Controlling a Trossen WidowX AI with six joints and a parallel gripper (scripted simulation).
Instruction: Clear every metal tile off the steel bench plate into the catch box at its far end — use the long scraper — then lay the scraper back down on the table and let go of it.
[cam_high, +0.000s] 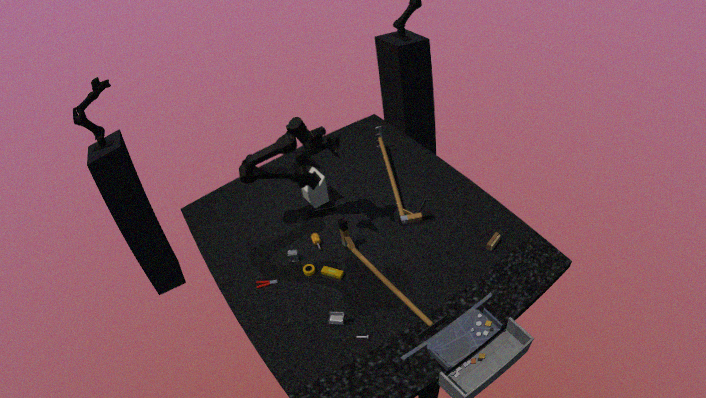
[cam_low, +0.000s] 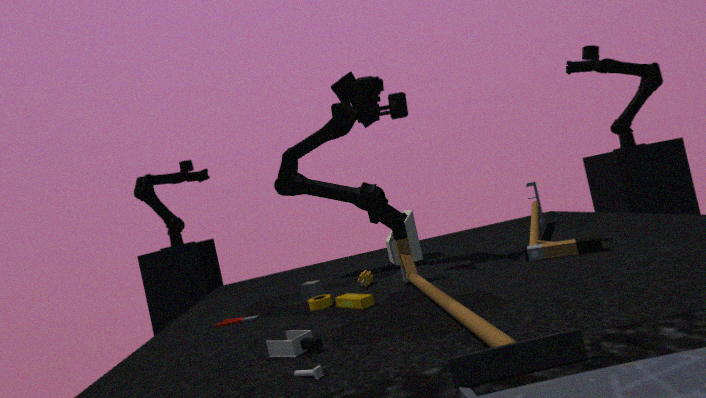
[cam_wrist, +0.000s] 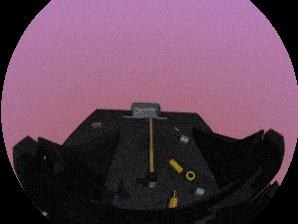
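Observation:
The long scraper (cam_high: 390, 284) (cam_low: 460, 308) (cam_wrist: 151, 145) lies on the table, its wooden handle toward the steel plate (cam_high: 452, 345) and its dark blade at the plate's near edge. Its raised grip with a black top stands at the arm's end. Several white tiles and a yellow tile (cam_high: 488, 323) lie on the plate toward its right side. The catch box (cam_high: 500, 361) (cam_wrist: 146, 106) beyond the plate holds several pale tiles and orange-yellow ones. My gripper (cam_high: 330, 142) (cam_low: 370, 106) (cam_wrist: 157, 132) is open and empty, high above the table, well back from the scraper's grip.
A second long wooden tool (cam_high: 391, 177) (cam_low: 534, 225) with a hooked end lies to the right. Left of the scraper are a yellow box (cam_high: 332, 272), a yellow ring (cam_high: 309, 270), a screwdriver (cam_high: 315, 238), red pliers (cam_high: 264, 283) and a metal bracket (cam_high: 336, 318). A wooden block (cam_high: 493, 241) lies far right.

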